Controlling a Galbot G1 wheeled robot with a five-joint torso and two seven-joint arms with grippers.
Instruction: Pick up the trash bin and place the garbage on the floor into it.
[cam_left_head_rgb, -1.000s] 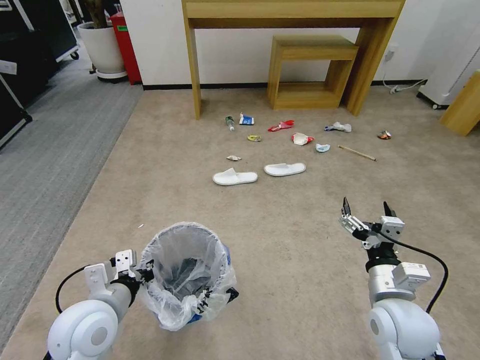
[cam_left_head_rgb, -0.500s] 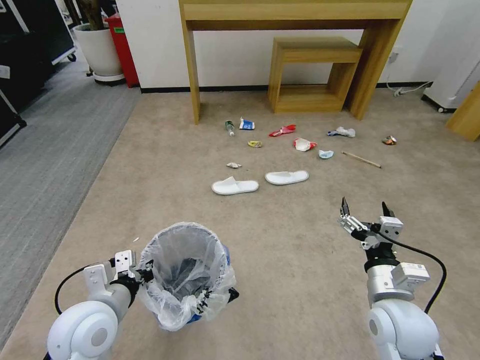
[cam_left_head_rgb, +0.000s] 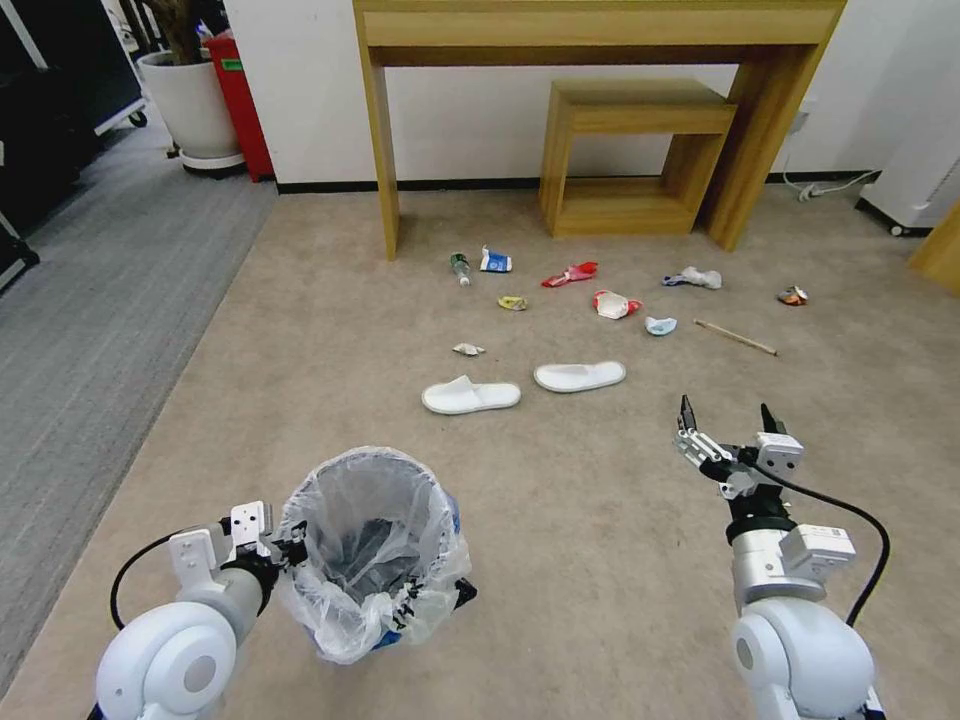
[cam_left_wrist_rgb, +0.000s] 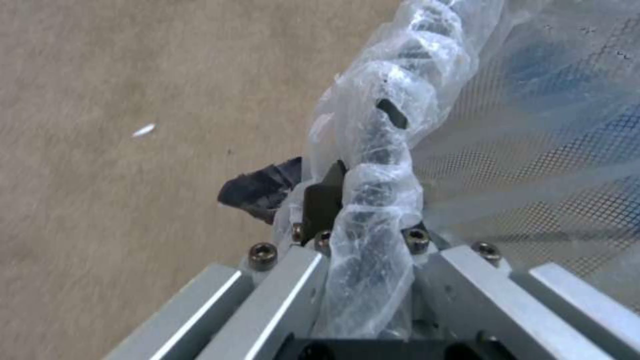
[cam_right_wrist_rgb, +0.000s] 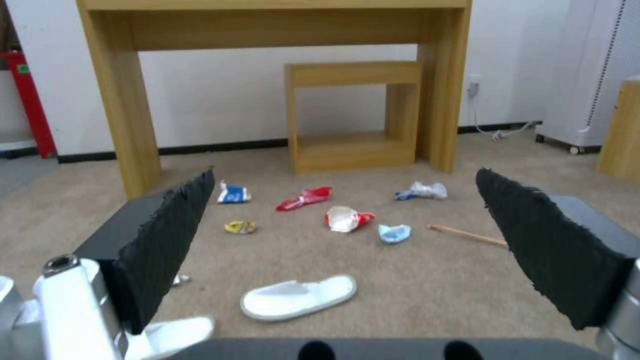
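Garbage on the floor now lies nearer as the robot drives in, left hand clamped on the trash bin rim, right hand spread empty.

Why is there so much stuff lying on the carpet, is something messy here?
Yes. Litter is scattered on the floor by the wooden desk: a red wrapper, a small bottle, a stick and two white slippers. The trash bin hangs from the left gripper by its rim.
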